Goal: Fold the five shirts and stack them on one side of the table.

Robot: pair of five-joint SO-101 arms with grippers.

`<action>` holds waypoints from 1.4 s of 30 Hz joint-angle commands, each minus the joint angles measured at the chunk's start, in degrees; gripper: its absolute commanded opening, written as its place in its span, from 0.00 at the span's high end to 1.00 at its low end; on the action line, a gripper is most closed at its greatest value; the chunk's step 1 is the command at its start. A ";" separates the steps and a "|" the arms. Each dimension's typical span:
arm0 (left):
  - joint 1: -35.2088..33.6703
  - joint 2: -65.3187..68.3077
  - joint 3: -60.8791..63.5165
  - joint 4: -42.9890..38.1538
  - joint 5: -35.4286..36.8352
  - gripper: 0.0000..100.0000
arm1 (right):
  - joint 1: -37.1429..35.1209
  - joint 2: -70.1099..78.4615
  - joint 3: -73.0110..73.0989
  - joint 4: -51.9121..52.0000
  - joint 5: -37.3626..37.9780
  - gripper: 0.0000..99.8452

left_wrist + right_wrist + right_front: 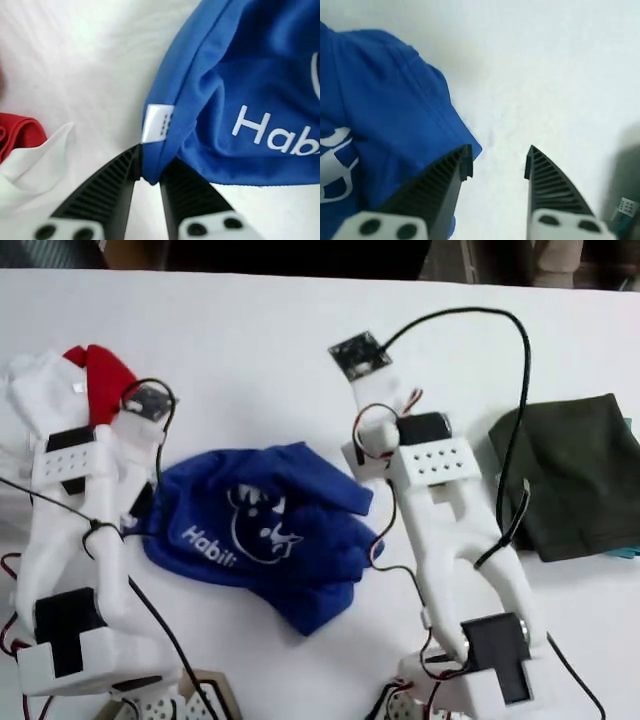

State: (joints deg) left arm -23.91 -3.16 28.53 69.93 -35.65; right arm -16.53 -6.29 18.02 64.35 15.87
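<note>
The blue shirt (270,525) lies crumpled mid-table between the arms, its edge pinched in the closed left gripper (151,169), while the right gripper (497,162) stands open over the table (250,350) just beside it, a folded green shirt (575,475) at the right, a red-and-white heap (60,390) at the left.

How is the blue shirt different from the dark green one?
The bright blue fabric shirt is crumpled in a heap between the arms; the dark green fabric shirt lies flat in a neat rectangle beside the right arm. The blue one has white print; the green one looks plain. The left tool pinches the blue shirt's edge; no tool touches the green one. Both lie on the white table.
</note>
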 commanded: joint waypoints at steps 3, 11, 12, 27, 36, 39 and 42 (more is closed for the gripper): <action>0.62 -2.99 -0.13 -0.44 0.70 0.97 | -0.04 9.89 -3.08 -4.35 -2.99 0.82; 0.53 -2.99 -0.13 -0.44 0.62 0.97 | -1.19 23.43 -9.67 1.54 -2.99 0.82; 0.53 -2.99 -0.13 -0.44 0.62 0.97 | -1.19 24.04 -10.37 2.51 -2.99 0.82; 0.62 -2.99 -0.13 -0.62 0.44 0.97 | -6.29 31.87 -12.75 9.36 -2.99 0.82; 0.62 -2.99 -0.13 -0.62 0.35 0.97 | -9.63 32.22 -12.66 9.63 -2.99 0.98; 0.62 -2.99 -0.13 -0.62 0.35 0.97 | -9.45 31.78 -12.66 9.63 -2.64 0.98; 0.53 -2.99 -0.13 -0.62 0.35 0.97 | -9.36 31.69 -14.15 10.95 -2.55 0.98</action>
State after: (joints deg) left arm -23.82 -3.16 28.53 69.93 -35.56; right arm -23.30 25.45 5.19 73.41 13.32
